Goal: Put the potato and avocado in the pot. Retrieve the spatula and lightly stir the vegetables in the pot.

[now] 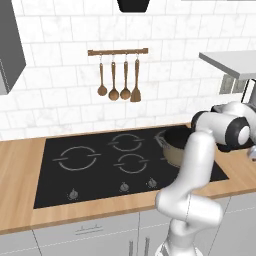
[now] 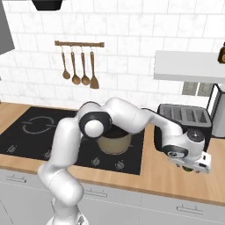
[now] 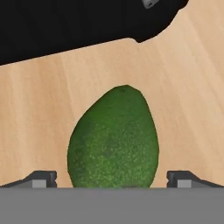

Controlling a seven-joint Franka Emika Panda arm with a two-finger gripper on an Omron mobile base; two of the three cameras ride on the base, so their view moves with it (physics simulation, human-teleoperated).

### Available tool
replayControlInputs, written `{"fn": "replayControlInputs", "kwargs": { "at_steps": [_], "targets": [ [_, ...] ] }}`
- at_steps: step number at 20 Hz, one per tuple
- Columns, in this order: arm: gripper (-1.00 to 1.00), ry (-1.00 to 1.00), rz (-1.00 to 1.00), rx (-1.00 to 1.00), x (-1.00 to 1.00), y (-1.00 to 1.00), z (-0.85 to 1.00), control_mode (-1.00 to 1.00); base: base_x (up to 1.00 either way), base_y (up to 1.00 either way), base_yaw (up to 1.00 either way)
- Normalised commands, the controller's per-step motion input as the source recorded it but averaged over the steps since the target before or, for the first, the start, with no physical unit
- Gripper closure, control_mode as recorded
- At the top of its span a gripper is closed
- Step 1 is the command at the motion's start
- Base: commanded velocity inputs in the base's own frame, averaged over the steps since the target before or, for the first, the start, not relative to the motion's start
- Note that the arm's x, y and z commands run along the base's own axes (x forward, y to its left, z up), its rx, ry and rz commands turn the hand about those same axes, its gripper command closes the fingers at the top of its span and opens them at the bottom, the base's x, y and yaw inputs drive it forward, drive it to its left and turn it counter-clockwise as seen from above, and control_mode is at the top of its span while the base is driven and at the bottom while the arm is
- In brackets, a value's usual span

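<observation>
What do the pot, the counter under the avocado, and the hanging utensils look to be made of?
Pot: tan-bronze wall with a soft sheen and a dark inside, probably metal.
Counter: pale wood, matte, with fine straight grain lines; it may be laminate.
Avocado: dark green, finely speckled skin.
Utensils: uniformly brown all over, apparently wood, hanging from a matching brown rail.

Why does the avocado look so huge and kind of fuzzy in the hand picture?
Hand view: the camera sits very close, so the avocado looks big and soft-edged, evenly lit, without glare. Right base view: the gripper hangs low over the wooden counter, everything small, with flat lighting and soft edges.
</observation>
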Motion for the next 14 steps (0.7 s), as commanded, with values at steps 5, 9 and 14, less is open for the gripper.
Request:
{"fn": "replayControlInputs", "kwargs": {
  "at_steps": [5,9,14],
  "targets": [
    [-1.00,0.03,0.16,0.11,0.46,-0.12,0.00,-1.00,0.00,0.00,0.00],
    [-1.00,0.03,0.10,0.02,0.11,-0.18,-0.15,-1.00,0.00,0.00,0.00],
    [-1.00,0.07,0.10,0.00,-0.03,-0.01,-0.41,-1.00,0.00,0.00,0.00]
  ]
}}
